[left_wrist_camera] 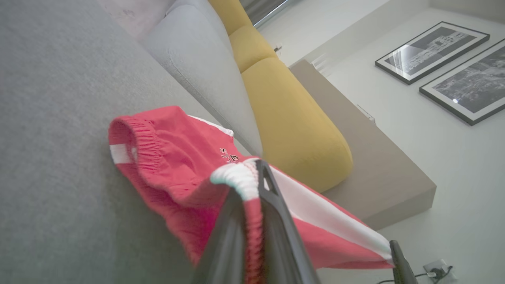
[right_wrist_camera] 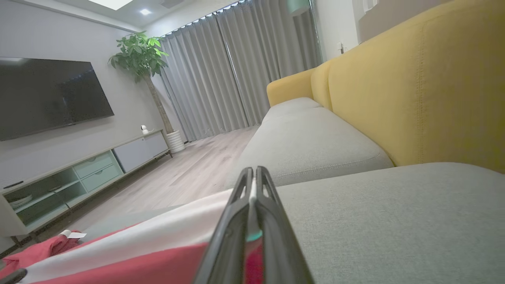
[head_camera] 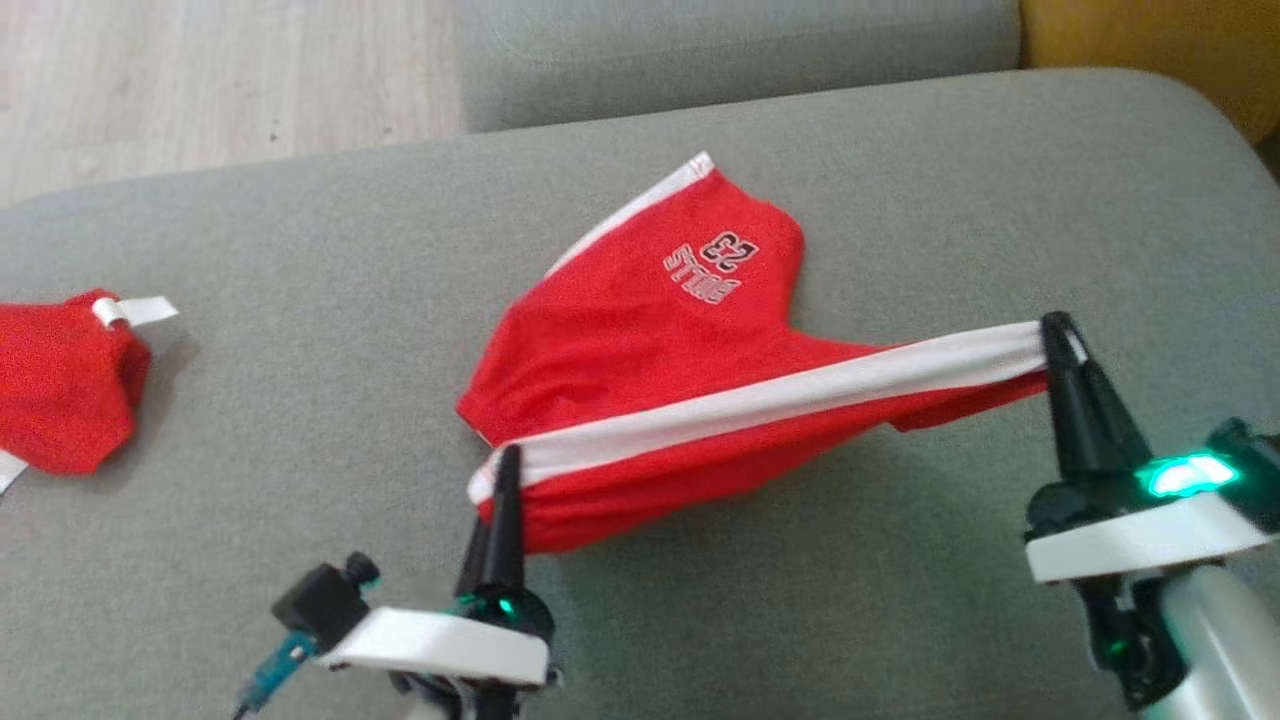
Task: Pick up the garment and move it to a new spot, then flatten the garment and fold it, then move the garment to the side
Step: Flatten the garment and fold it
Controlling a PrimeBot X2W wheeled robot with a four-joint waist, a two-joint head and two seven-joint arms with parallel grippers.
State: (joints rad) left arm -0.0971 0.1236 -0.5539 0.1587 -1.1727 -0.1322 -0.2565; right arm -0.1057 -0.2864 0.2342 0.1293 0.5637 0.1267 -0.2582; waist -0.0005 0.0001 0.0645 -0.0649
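On grey sofa [head_camera: 300,250], red "BULLS 23" garment [head_camera: 640,340], stripe [head_camera: 780,400] pinched in left claw [head_camera: 508,462] and right claw [head_camera: 1056,332].

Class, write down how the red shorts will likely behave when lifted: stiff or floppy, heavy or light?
Probably floppy: the red shorts drape down to the cushion from the white stripe pulled taut between the left gripper and right gripper. Likely light: two narrow pinches hold that edge up.
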